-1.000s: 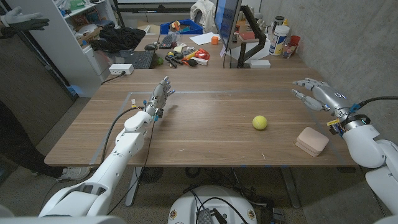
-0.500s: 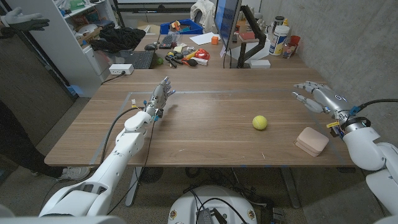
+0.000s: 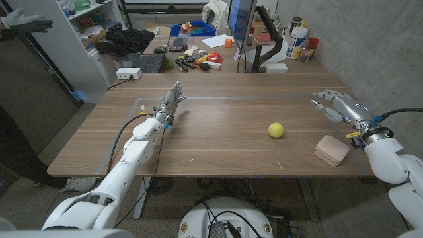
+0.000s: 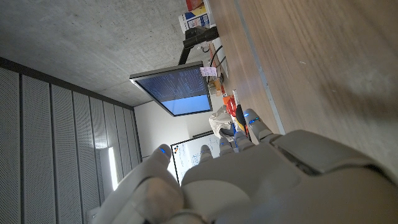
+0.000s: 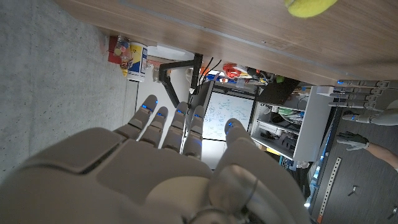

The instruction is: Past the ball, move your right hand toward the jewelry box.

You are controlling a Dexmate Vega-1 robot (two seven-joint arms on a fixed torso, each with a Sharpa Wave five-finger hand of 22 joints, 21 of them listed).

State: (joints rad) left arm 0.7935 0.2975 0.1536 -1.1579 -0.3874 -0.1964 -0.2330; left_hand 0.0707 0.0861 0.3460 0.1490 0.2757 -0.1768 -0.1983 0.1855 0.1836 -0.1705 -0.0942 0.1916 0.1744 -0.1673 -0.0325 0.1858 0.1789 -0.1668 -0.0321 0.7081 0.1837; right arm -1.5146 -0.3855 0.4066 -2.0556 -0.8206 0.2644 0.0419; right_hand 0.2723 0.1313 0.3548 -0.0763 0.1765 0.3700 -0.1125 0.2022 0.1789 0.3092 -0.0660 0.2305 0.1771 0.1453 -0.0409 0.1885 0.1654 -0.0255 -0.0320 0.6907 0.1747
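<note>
You can read no text here: the monitor [image 4: 176, 90] lines and the whiteboard [image 5: 229, 112] writing are too small.

Head view: fixed, high, looking down over the wooden table [image 3: 218, 139], arms entering from bottom corners. Left wrist view: close behind left hand [image 4: 261, 180], turned, facing the monitor [image 4: 174, 93]. Right wrist view: close behind right hand [image 5: 168, 168], inverted; shares the ball [image 5: 311, 6] and monitor arm with head view.

Concrete wall [image 3: 370, 39] beside a cluttered desk [image 3: 218, 49] and monitor [image 3: 239, 23].
</note>
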